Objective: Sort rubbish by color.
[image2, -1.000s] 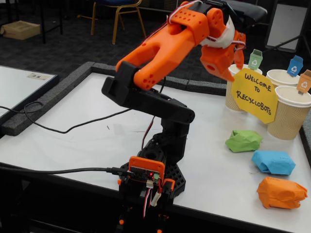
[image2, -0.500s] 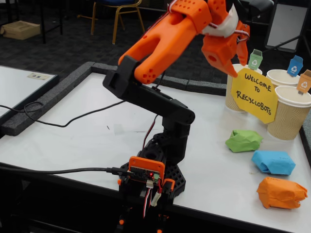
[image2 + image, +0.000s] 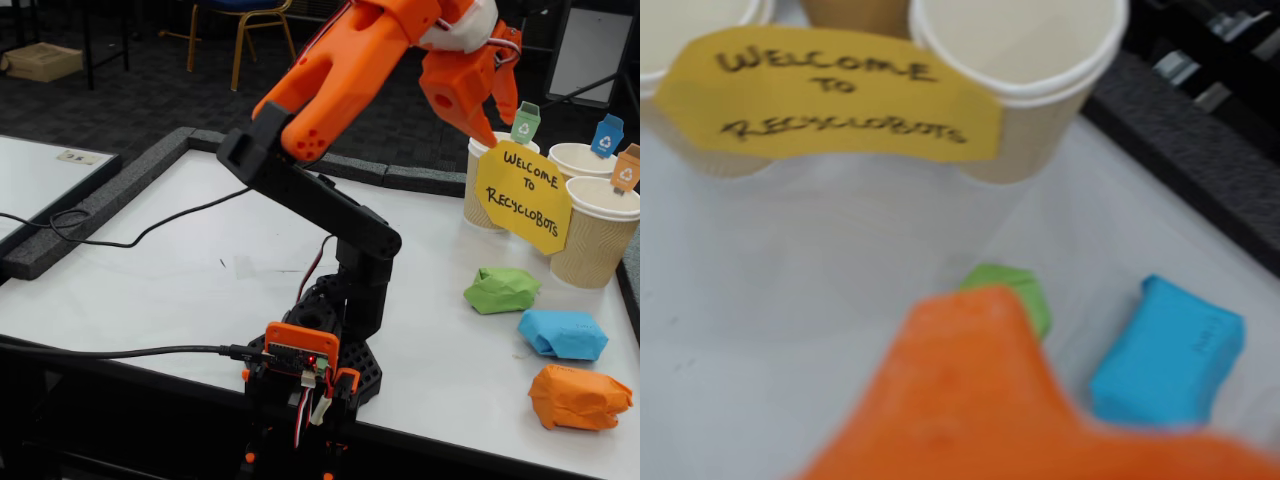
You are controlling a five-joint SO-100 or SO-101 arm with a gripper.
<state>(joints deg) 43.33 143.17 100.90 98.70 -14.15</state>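
Three crumpled paper wads lie on the white table at the right in the fixed view: green (image 3: 500, 290), blue (image 3: 563, 335) and orange (image 3: 580, 397), in a row running toward the front edge. My orange gripper (image 3: 495, 130) hangs high above the table beside the paper cups, well above and behind the wads. Its jaws stand a little apart with nothing between them. In the wrist view one blurred orange finger (image 3: 970, 400) fills the bottom and partly covers the green wad (image 3: 1025, 290). The blue wad (image 3: 1170, 355) lies to its right. The orange wad is out of the wrist view.
Three beige ribbed cups (image 3: 600, 235) stand at the back right with green (image 3: 525, 122), blue (image 3: 607, 135) and orange (image 3: 627, 168) tags. A yellow "Welcome to Recyclobots" sign (image 3: 523, 195) hangs across them. A black border (image 3: 100, 200) edges the table. A cable (image 3: 150, 225) runs to the arm base (image 3: 315, 350).
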